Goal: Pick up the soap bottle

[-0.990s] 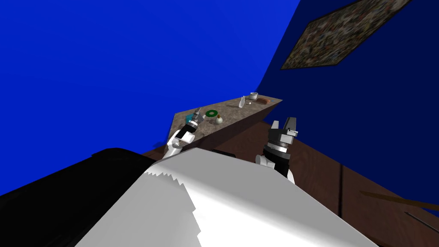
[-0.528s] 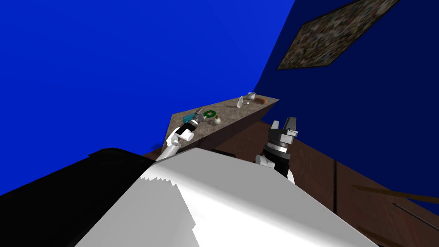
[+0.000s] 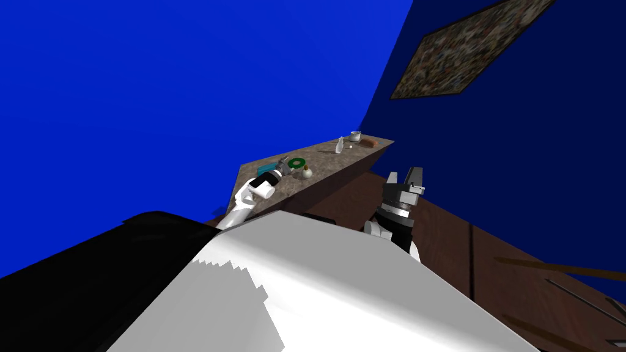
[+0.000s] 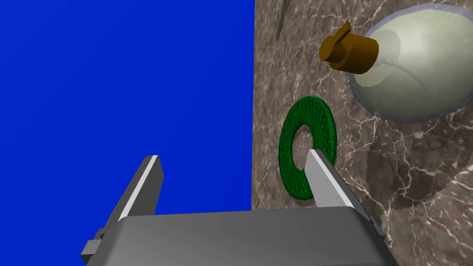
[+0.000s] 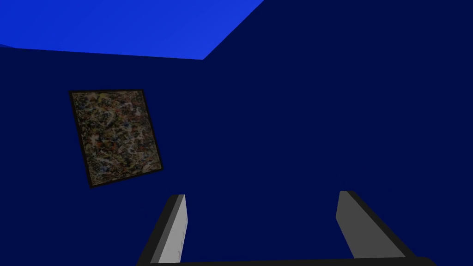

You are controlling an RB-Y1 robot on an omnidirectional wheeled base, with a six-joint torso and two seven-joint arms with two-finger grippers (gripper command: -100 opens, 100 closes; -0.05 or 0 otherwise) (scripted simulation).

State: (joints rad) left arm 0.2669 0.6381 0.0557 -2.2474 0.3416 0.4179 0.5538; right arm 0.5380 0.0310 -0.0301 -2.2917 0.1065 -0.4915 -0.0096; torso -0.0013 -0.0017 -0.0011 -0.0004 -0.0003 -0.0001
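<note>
The soap bottle [image 3: 307,173], round and pale with a brown pump cap, stands on a brown marbled counter [image 3: 333,162]. In the left wrist view the soap bottle [image 4: 415,69] is ahead of my fingers and off to one side, apart from them. My left gripper [image 3: 284,164] hovers open over the counter's back edge by the blue wall. Its fingers [image 4: 328,184] stand wide with nothing between them, one above a green ring [image 4: 308,147]. My right gripper [image 3: 405,177] is raised near my chest, and in its wrist view the right gripper [image 5: 261,196] is open and empty.
The green ring [image 3: 296,162] lies between my left hand and the bottle. A teal object [image 3: 266,168] sits near the counter's near end. Farther along are a small clear bottle [image 3: 340,145], a cup [image 3: 355,136] and a brown object [image 3: 368,142]. Dark wooden floor [image 3: 440,238] lies to the right.
My left arm has reached forward along the counter, closer to the green ring and the bottle. The head view has shifted slightly. The right arm has not moved.
</note>
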